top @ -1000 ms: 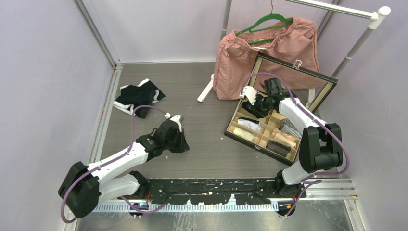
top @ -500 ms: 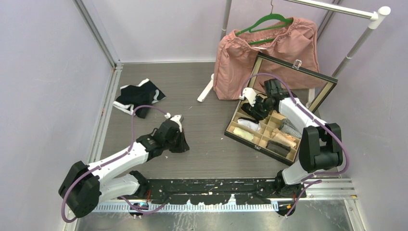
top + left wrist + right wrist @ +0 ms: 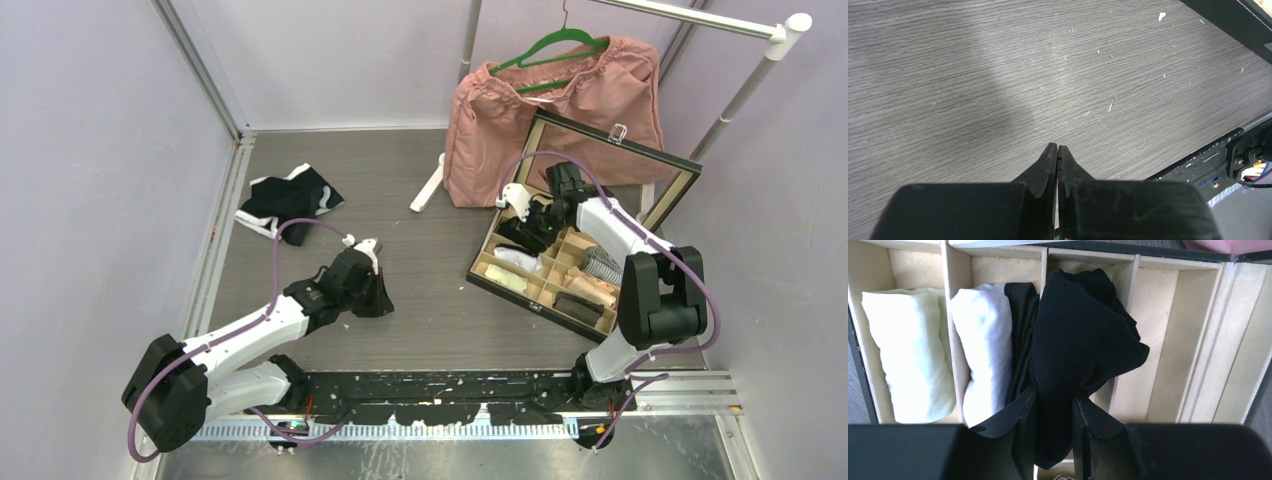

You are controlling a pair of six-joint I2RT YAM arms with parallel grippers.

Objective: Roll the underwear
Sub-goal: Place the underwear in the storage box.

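My right gripper (image 3: 1054, 395) is shut on a bunched black underwear (image 3: 1083, 335), holding it over a middle compartment of the divided box (image 3: 1160, 340). From above, this gripper (image 3: 530, 222) hangs over the box's far left corner. Another underwear (image 3: 288, 200), black with white edges, lies crumpled on the table at the far left. My left gripper (image 3: 1057, 150) is shut with nothing in it, low over bare table near the middle (image 3: 375, 300), well apart from that underwear.
The box (image 3: 480, 275) has an open lid (image 3: 610, 160) leaning back. A white roll (image 3: 983, 350) and a pale green roll (image 3: 910, 355) fill the compartments in front of the black one. A pink garment (image 3: 560, 110) hangs from a green hanger (image 3: 555, 45) behind the box.
My right arm has barely moved over the box, the black underwear still in its grip. The left arm has not moved.
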